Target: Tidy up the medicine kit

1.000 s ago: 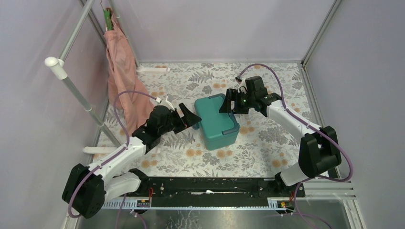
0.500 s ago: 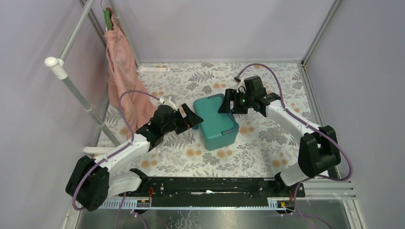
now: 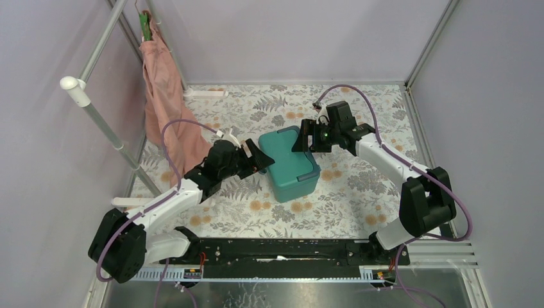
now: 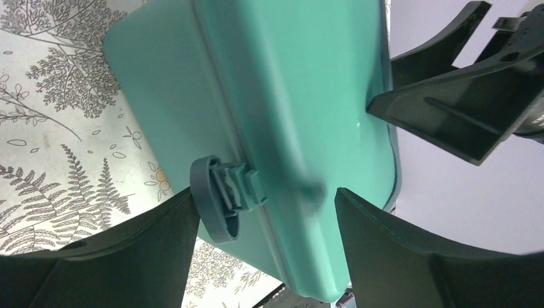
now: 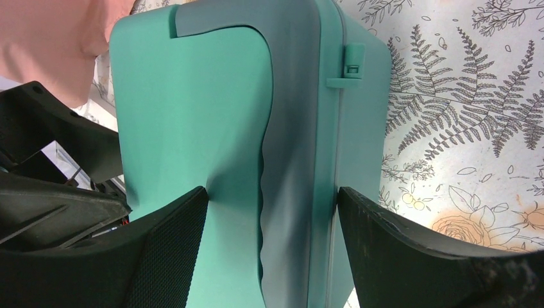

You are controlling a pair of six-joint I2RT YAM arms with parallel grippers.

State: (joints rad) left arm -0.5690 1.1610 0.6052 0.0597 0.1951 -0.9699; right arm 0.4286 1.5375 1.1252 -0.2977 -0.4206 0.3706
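Your kit (image 3: 292,168) sits in the middle of the table (image 3: 359,192), lid (image 5: 192,115) shut, lying at a slant with an arm on either side. Your left gripper (image 4: 263,205) is right up at its left side, jaws spread wide and holding nothing. In the left wrist view the grey latch (image 4: 226,196) sits between the two fingers, just beside the left-hand one, and I cannot tell whether either finger touches the box. Your right gripper (image 5: 272,199) is at the middle of the kit's right side, also wide but gripping the lid's edge. Its jaws straddle the top of the lid where a grey band runs along it, and a small tab (image 5: 346,64) shows on the seam further along. The pink cloth (image 3: 163,109) hangs at far left, well apart from the kit.
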